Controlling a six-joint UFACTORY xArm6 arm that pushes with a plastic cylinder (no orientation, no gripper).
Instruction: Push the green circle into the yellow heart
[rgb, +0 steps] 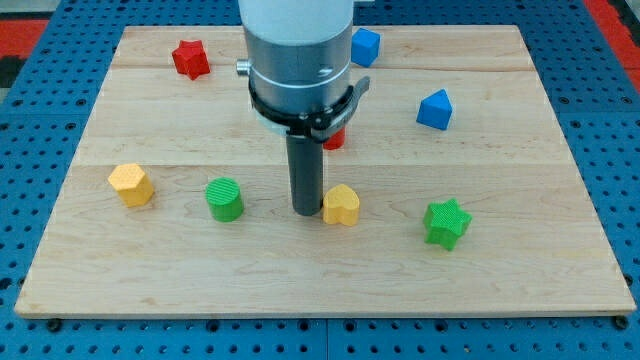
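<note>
Look at my tip (305, 211): it is a plain rod with no pincer, so it holds nothing, and it stands just left of the yellow heart (342, 205), about touching it. The green circle (225, 199) sits further to the heart's left, apart from it, with my tip in between. Further left is the yellow hexagon (131, 185), and right of the heart is the green star (446, 223).

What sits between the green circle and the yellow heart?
In the camera view, only my tip stands between the green circle and the yellow heart, beside the heart.
</note>
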